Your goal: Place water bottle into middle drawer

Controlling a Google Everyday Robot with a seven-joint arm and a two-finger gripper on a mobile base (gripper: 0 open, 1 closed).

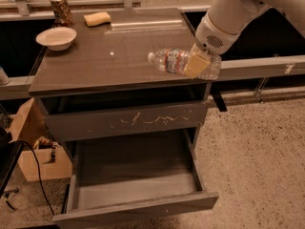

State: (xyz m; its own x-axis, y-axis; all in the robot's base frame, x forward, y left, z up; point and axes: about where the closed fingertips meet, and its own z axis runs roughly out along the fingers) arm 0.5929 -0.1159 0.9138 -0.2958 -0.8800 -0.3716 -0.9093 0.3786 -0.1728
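The water bottle (174, 61) is a clear plastic bottle with a white cap and a label band. It lies sideways in the air over the front right edge of the cabinet top (95, 66), cap pointing left. My gripper (198, 63) is shut on the bottle's body, with a pale finger pad (195, 66) across it. The middle drawer (136, 175) is pulled wide open below and in front, and its grey inside is bare. The drawer above it (128, 120) has pale scratches on its front and stands slightly out.
On the cabinet top stand a white bowl (56, 37), a patterned can (61, 9) and a yellow sponge (96, 18), all at the back left. A cardboard box (31, 147) and a black cable (40, 175) lie on the floor at left. Speckled floor (257, 166) lies to the right.
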